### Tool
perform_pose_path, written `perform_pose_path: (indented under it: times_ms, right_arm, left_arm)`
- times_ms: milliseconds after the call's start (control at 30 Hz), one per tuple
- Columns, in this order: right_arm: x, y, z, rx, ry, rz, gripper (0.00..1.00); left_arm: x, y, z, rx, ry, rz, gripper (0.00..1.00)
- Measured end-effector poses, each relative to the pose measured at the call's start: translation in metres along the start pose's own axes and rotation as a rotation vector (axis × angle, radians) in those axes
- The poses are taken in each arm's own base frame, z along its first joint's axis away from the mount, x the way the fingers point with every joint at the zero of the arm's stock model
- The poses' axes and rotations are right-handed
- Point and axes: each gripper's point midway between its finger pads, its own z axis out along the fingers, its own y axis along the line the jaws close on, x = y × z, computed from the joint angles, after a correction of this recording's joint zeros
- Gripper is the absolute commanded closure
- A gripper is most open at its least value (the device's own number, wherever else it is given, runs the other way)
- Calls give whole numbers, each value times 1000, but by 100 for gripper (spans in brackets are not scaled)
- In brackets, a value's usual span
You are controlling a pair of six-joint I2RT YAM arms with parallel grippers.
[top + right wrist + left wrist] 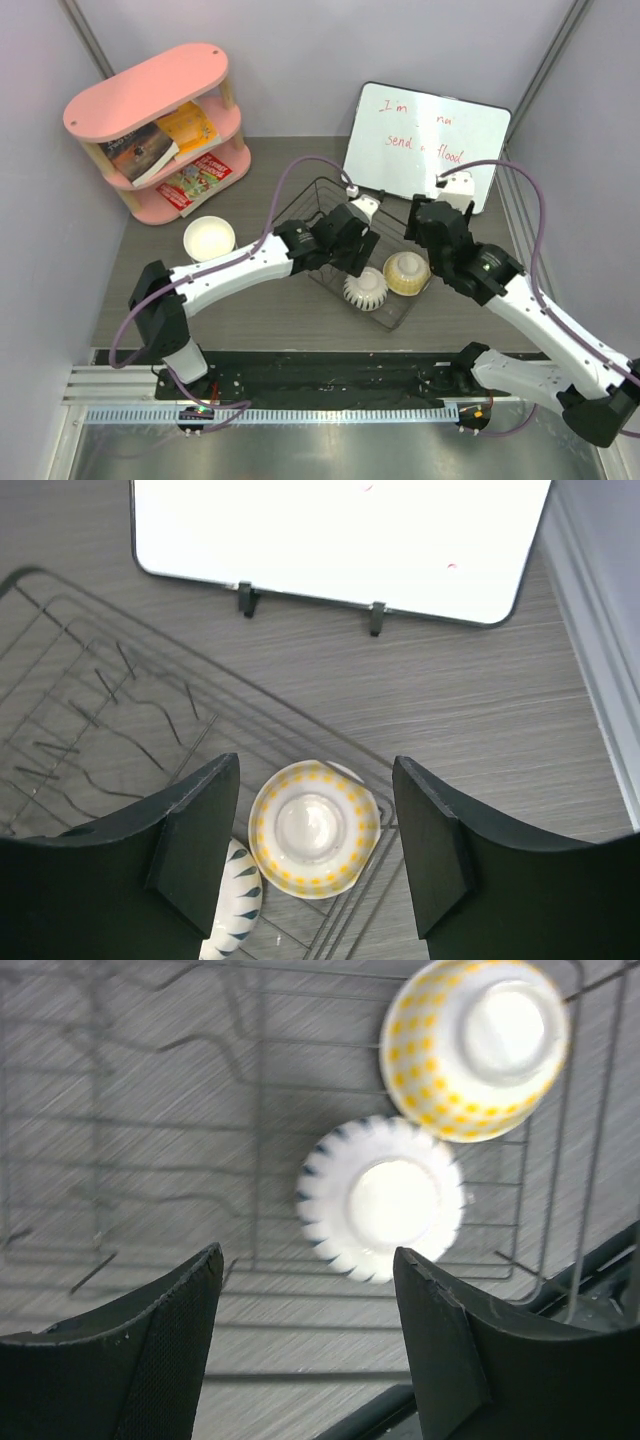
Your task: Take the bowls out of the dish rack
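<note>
The black wire dish rack (318,200) stands mid-table and holds two upturned bowls: a white ribbed bowl (365,289) and a yellow patterned bowl (407,273). A cream bowl (209,238) sits upright on the table to the rack's left. My left gripper (357,256) hovers over the rack, open and empty. In its wrist view the left gripper (310,1258) is just short of the ribbed bowl (380,1198), with the yellow bowl (472,1045) beyond. My right gripper (315,768) is open above the yellow bowl (313,827), which shows between its fingers.
A whiteboard (425,145) leans behind the rack on small feet. A pink shelf (160,120) with books fills the back left corner. The rack's wire prongs (100,710) stand up beside the bowls. The ribbed bowl (238,910) lies close to the right gripper's left finger.
</note>
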Motion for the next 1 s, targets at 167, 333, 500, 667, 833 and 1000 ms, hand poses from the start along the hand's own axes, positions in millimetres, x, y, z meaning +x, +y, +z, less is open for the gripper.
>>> perform_pose_path:
  times_ms: [167, 333, 500, 667, 833, 1000]
  right_arm:
    - [-17, -22, -19, 20, -64, 59, 33]
    - [-5, -18, -18, -5, -11, 25, 35]
    - [26, -4, -14, -73, 91, -8, 35]
    - [66, -7, -11, -80, 194, -54, 35]
    - [89, -9, -12, -84, 255, -75, 34]
    - [97, -11, -11, -78, 274, -75, 35]
  left_arm:
    - [-5, -31, 21, 83, 22, 41, 31]
    - [17, -41, 48, 110, 101, 76, 31]
    - [31, -40, 56, 123, 140, 88, 30]
    - [34, -37, 60, 170, 157, 74, 31]
    - [32, -22, 63, 219, 180, 37, 31]
    - [32, -10, 63, 268, 212, -4, 30]
